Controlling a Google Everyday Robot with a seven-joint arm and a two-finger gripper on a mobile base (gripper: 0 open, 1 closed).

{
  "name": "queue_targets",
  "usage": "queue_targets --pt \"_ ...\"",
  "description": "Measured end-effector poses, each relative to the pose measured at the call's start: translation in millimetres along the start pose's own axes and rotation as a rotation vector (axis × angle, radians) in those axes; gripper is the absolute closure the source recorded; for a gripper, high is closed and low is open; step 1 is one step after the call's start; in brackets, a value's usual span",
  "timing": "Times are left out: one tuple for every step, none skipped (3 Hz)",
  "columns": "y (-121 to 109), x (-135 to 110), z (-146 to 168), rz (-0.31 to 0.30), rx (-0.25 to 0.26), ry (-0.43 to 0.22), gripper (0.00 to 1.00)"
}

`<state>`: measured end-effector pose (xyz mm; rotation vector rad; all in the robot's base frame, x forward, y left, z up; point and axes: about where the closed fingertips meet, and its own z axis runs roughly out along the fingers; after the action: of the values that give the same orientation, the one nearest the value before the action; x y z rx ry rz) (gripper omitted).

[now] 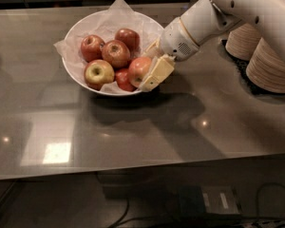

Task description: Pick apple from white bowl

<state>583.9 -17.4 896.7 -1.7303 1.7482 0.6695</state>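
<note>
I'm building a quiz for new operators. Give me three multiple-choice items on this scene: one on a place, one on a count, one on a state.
1. Relative to the bowl, the gripper is: A at its rim, by the orange-red apple; B high above it; C far off to one side.
2. The apples in the bowl number: A four; B six; C nine.
3. The paper bowls are: A scattered; B full of fruit; C stacked.
Key: A, it is beside that apple at the rim; B, six show; C, they stand in stacks.
</note>
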Motion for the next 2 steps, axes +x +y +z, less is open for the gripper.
queue_targets --pt "6.2 -9.9 -10.1 -0.016 0.01 -0.033 1.0" --pt "11.2 -35.8 -29.8 -0.071 0.023 -0.1 1.0"
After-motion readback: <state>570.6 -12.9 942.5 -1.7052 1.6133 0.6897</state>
